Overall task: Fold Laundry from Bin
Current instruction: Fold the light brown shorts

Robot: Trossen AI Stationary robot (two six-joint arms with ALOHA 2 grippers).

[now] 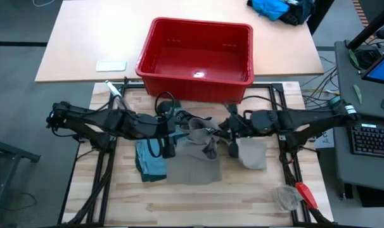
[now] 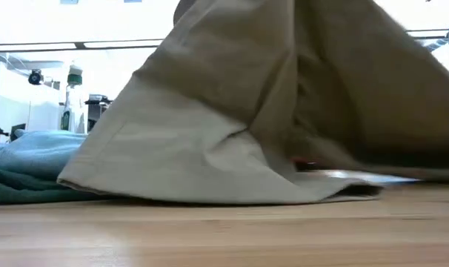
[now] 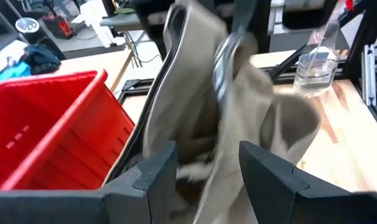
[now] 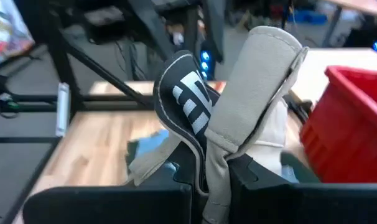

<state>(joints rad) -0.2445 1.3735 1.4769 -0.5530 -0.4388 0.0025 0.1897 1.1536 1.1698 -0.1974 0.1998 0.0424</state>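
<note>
Holding the khaki garment (image 1: pixel 195 158) just in front of the red bin (image 1: pixel 195 54), our right gripper (image 4: pixel 216 171) pinches a fold of it. Our left gripper (image 3: pixel 204 165) stands spread around the cloth, and folded blue and green clothes (image 1: pixel 151 161) lie beside it.

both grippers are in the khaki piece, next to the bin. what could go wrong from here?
1. Right gripper is shut on only an edge of the khaki piece; it could slip free when lifted.
2. Left gripper has cloth between open fingers; pulling apart may bunch it.
3. The green garment lies against the khaki and could get dragged.
</note>
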